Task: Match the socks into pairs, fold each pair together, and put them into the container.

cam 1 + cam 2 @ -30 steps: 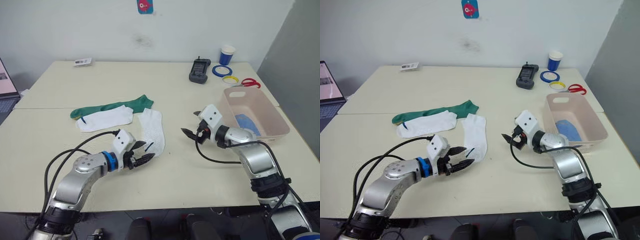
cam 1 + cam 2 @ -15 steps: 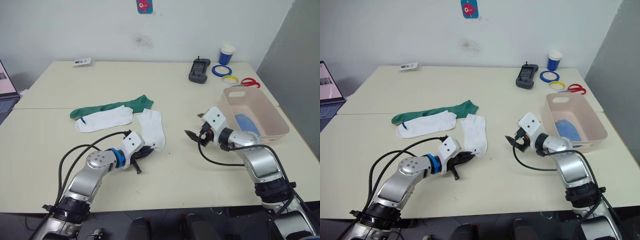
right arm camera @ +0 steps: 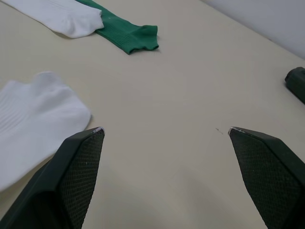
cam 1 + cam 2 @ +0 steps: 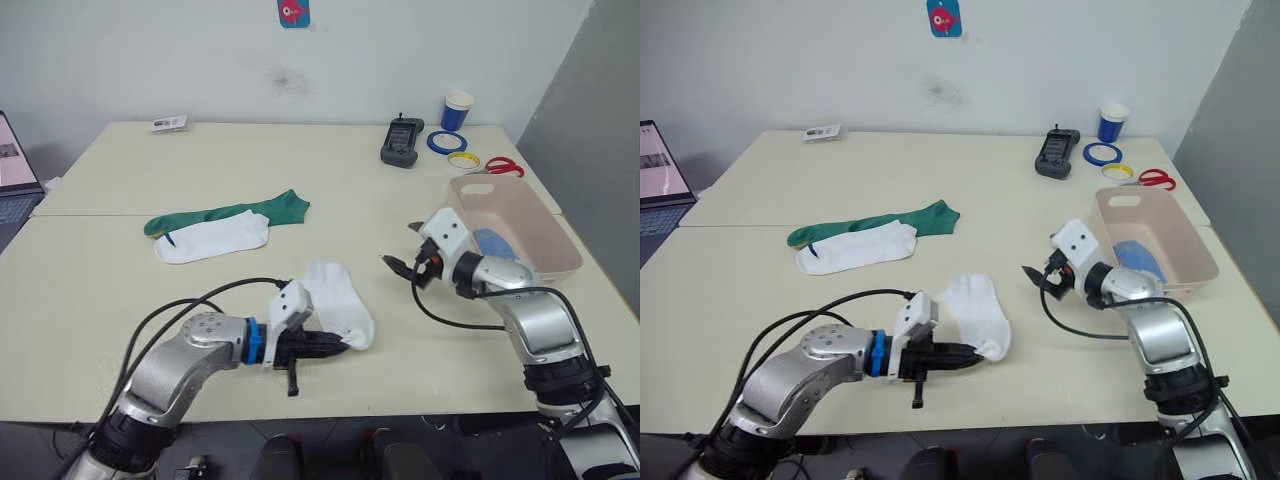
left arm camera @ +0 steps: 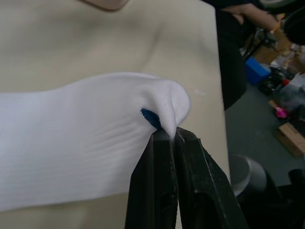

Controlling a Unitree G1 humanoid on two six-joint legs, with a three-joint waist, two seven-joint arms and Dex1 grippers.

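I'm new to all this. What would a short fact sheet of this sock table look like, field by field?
left gripper: shut on a white sock, pinching its edge
right gripper: open, holding nothing, beside the pink bin
other white sock: flat on the table, partly over a green sock
in the bin: blue fabric
far edge of table: cup, tape rolls, scissors, black device

On the bench [image 4: 120, 290], one sock [image 4: 338, 312] lay at front centre, two more socks [image 4: 222, 225] behind it to the left, and the container [image 4: 520, 215] at the right edge, holding another sock [image 4: 494, 243].
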